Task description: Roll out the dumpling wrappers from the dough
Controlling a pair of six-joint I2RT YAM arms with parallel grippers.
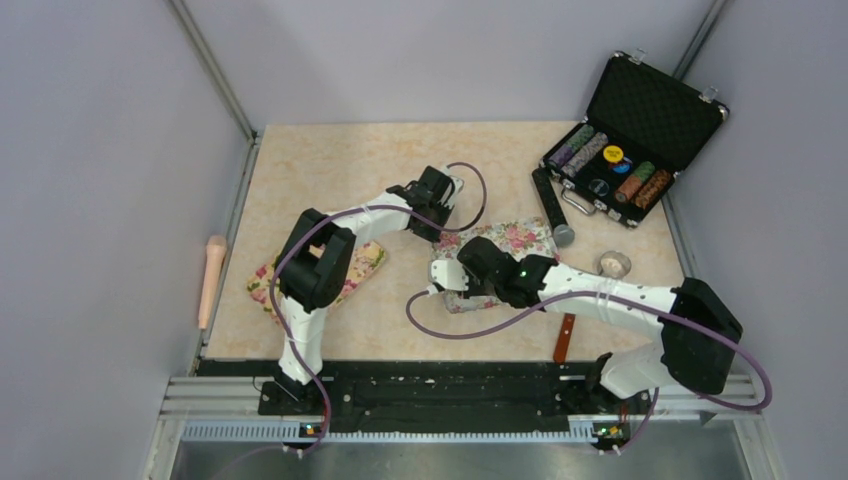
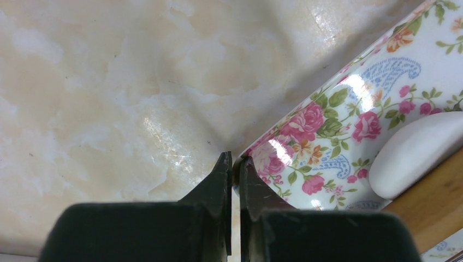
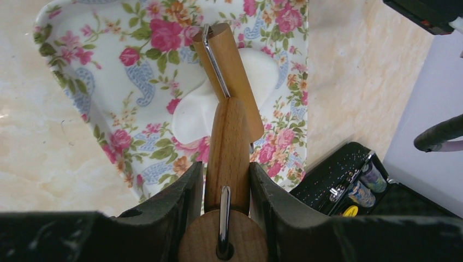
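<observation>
A flattened white piece of dough [image 3: 191, 117] lies on a floral tray [image 3: 87, 82] in the middle of the table [image 1: 330, 160]. My right gripper [image 3: 227, 174] is shut on the handle of a small wooden roller [image 3: 229, 71], whose barrel rests on the dough. My left gripper [image 2: 233, 161] is shut on the tray's corner rim [image 2: 327, 125], beside the dough [image 2: 415, 153] and the roller [image 2: 437, 207]. In the top view both grippers, left [image 1: 437, 230] and right [image 1: 455, 275], meet at the tray [image 1: 520, 238]. No separate round dumpling wrappers show in any view.
A second floral tray [image 1: 360, 265] lies under the left arm. A wooden rolling pin [image 1: 212, 280] lies off the table's left edge. A metal ring cutter [image 1: 612, 263] and a brown-handled tool [image 1: 565, 338] are at the right. An open black chip case [image 1: 625, 150] stands back right.
</observation>
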